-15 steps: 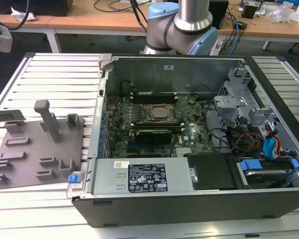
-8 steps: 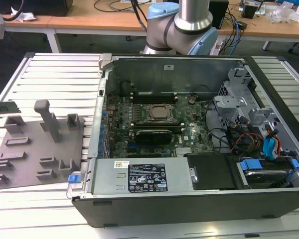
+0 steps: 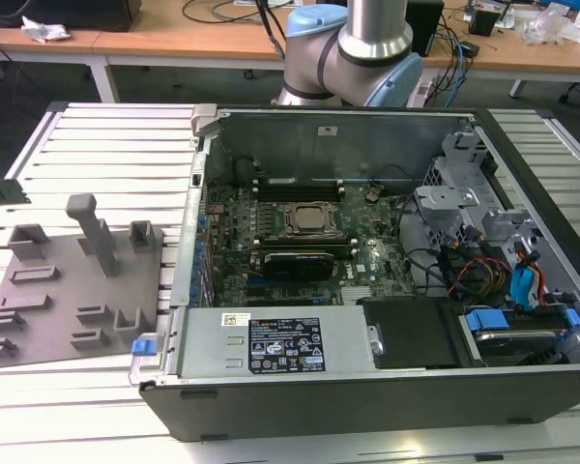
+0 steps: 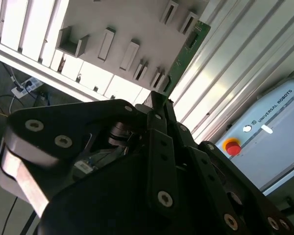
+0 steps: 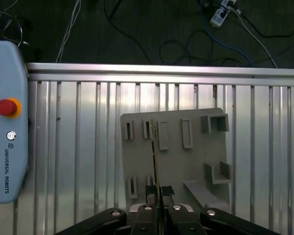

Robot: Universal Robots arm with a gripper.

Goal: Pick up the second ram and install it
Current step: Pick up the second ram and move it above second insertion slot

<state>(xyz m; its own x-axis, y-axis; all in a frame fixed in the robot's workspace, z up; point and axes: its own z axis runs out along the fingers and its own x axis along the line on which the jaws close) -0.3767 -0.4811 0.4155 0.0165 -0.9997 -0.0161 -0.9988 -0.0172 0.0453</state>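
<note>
- The end effector (image 5: 158, 190) is clamped shut on the second ram (image 5: 154, 156). In the first wrist view its two fingertips press against the stick's flat faces.
- From that camera the second ram appears edge-on, as a thin dark line running out from the fingertips over the grey tray (image 5: 186, 161).
- In the second wrist view the second ram (image 4: 183, 54) is a narrow green board. One end is pinched in the black linkage and the free end reaches towards the tray's raised slots.
- I cannot tell from either wrist view whether the stick is touching the tray or is clear of it.
- In the exterior view the second ram (image 3: 2, 190) pokes in at the far left edge of the frame, lying level and higher in the frame than the tray.
- The tray rests on the slatted aluminium bench (image 3: 106, 145), to the exterior view's left of the open computer case (image 3: 367, 396).
- Inside the case, the motherboard (image 3: 367, 261) lies flat, with the CPU socket (image 3: 303, 218) near the middle of the frame.
- The robot arm's base (image 3: 353, 48) stands behind the case at the top centre.
- A teach pendant (image 5: 5, 127) with a red stop button (image 5: 6, 106) lies on the bench, well apart from the tray.
</note>
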